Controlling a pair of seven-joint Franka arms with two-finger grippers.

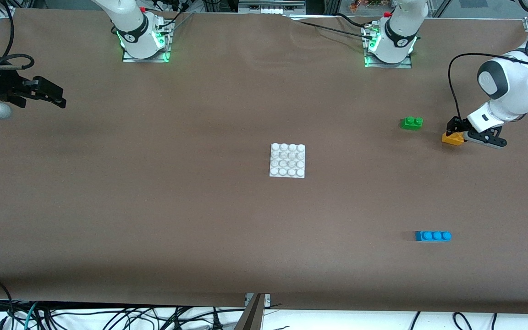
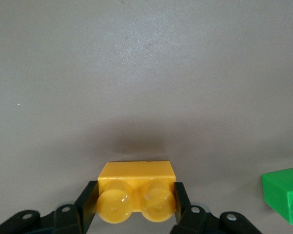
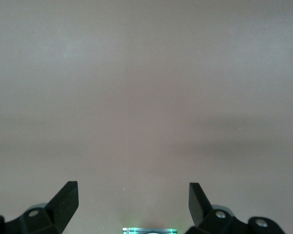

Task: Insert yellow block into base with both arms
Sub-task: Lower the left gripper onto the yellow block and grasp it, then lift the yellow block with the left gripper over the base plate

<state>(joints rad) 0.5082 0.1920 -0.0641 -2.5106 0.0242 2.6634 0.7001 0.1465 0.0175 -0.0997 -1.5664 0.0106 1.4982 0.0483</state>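
Left gripper: down at the table toward the left arm's end, fingers on both sides of the yellow block, closing on it.
Yellow block: on the brown table, just beside the green brick and slightly nearer the front camera than it; studs facing the left wrist camera, two of them side by side between the fingers.
Base: flat on the table near its middle, studs up, well apart from the yellow block and from both grippers.
Right gripper: up over the table at the right arm's end, fingers spread wide apart, nothing between them; arm waiting.
Green brick: on the table toward the left arm's end, farther from the front camera than the blue brick; a corner of it visible in the left wrist view.
Blue brick: three studs, lying alone on the table, nearest the front camera of the three bricks, well apart from the others.
Arm bases: fixed along the table edge farthest from the front camera, green lights at both.
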